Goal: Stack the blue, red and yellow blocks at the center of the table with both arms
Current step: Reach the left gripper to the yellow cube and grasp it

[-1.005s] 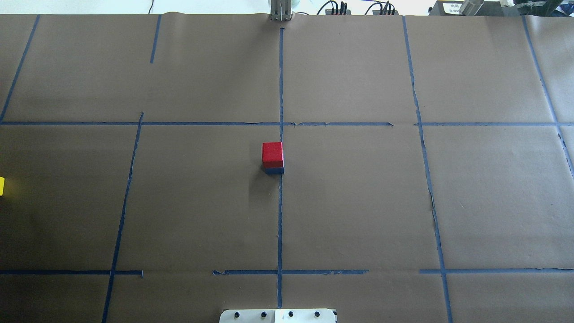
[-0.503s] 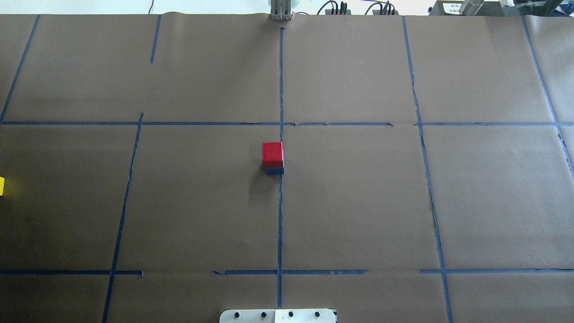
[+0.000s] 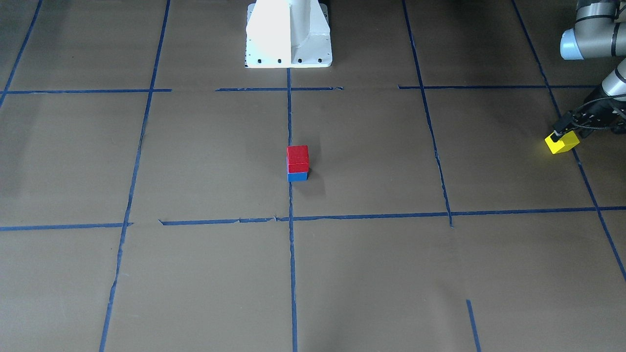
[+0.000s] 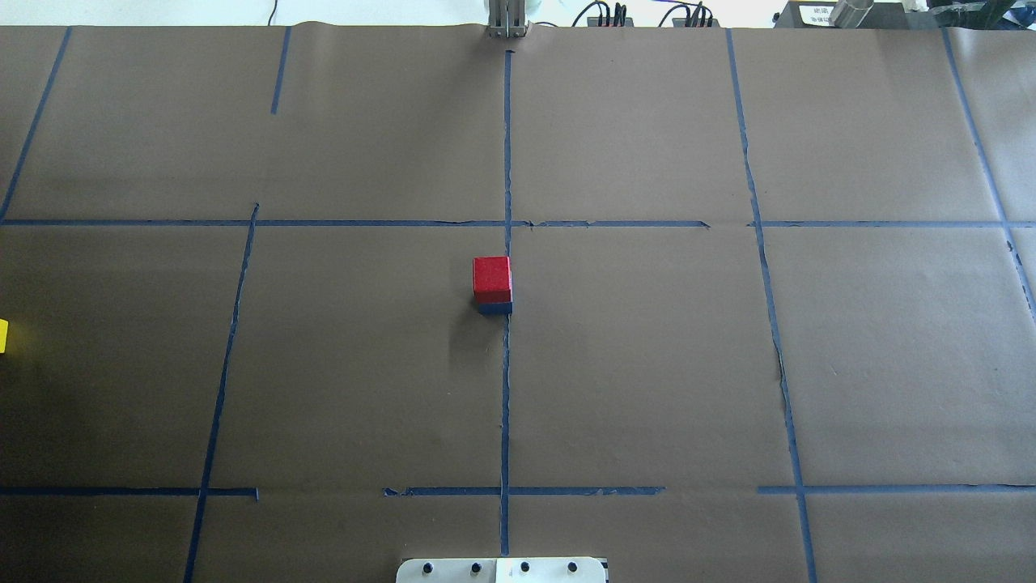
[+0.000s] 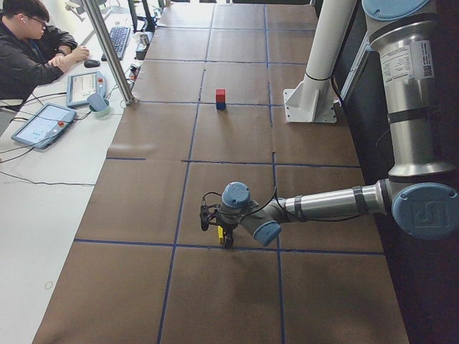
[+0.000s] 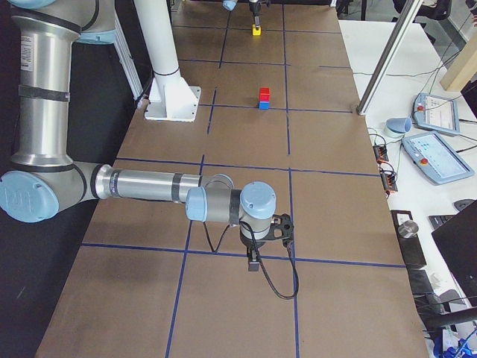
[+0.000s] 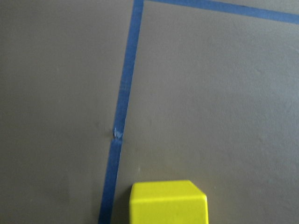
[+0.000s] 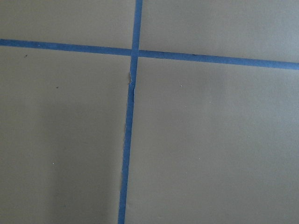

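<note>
A red block sits on a blue block at the table's centre, also seen in the front-facing view. The yellow block rests on the table far out on my left side and shows only as a sliver at the overhead view's left edge. My left gripper is down over the yellow block, fingers still open. The block fills the bottom of the left wrist view. My right gripper hangs low over bare paper far from the stack; it is open.
Brown paper with blue tape lines covers the table. The robot's white base stands at the near middle edge. An operator sits beside tablets along the far side. A metal post stands at that edge.
</note>
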`<control>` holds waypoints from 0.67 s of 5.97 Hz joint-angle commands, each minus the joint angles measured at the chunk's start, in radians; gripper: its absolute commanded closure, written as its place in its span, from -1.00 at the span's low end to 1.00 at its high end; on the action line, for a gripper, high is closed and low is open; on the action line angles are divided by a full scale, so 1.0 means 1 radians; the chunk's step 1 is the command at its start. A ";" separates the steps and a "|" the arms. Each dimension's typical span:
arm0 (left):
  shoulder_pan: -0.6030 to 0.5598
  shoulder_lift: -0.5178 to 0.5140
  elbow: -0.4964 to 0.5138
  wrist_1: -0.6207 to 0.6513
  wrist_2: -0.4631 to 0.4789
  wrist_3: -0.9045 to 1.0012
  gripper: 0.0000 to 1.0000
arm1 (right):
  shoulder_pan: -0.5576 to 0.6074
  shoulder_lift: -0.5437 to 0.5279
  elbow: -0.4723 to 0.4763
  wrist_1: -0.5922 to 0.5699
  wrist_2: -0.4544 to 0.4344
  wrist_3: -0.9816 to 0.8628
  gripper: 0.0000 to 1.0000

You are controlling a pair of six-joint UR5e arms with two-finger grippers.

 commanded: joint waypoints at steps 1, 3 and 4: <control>0.002 -0.009 0.009 0.006 0.002 -0.001 0.18 | 0.000 0.001 0.000 0.000 0.000 0.000 -1.00; 0.005 -0.012 0.012 0.006 0.000 0.022 0.94 | 0.000 0.000 0.002 0.002 0.000 -0.002 -1.00; 0.005 -0.026 -0.004 0.009 -0.010 0.024 0.98 | 0.000 0.000 0.005 0.002 0.000 0.000 -1.00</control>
